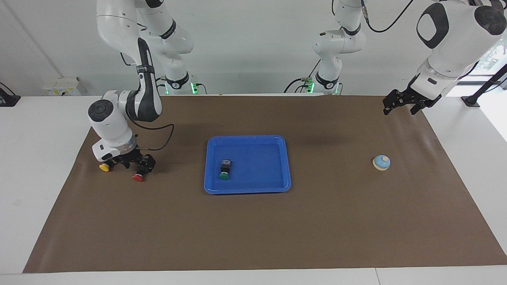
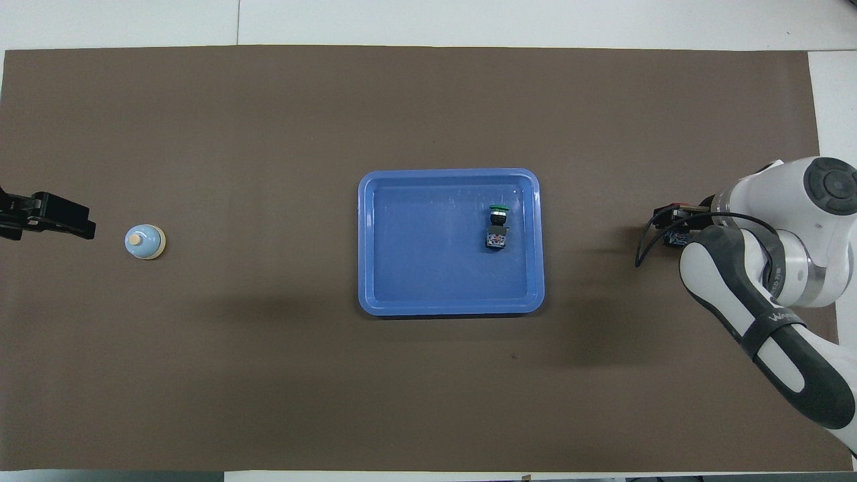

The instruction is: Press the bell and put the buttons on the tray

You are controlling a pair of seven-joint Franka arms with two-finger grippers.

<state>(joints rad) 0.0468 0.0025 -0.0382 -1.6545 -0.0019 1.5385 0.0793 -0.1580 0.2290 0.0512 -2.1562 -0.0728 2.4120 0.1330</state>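
Yellow btn: a small push-button switch w/ black blocky body and round yellow cap [image 1: 104, 168] was seen lying on the brown paper mat [image 1: 253, 229] at the right arm's end of the table, cap pointed away from the robots. It was not gripped, and part of its body was hidden by the claw above it.

Right gripper [image 1: 132, 162]: was held low over the red btn, fingers spread wide w/ nothing gripped. Judged to be lined up for a pick, so the jaws were kept apart to fit round a black body.

Red btn: a like switch w/ round red cap [image 1: 138, 178] was lying between the open fingers of that claw. Whether it was touched could not be told. It was judged the likely next pick.

Tray: the blue rectangular plastic tray w/ raised rim [image 1: 247, 191] was set mid-table, within both arms' reach.

Green btn: the green-capped switch [image 1: 224, 173] was lying on its side in the tray, toward the right arm's end. One of three was thus judged placed.

Bell: the small light-blue dome w/ cream base and knob [image 1: 381, 162] was standing alone on the mat toward the left arm's end, well apart from the tray.

Left gripper [image 1: 402, 105]: was held high over the mat's edge, wide open and empty. The arm was waiting.
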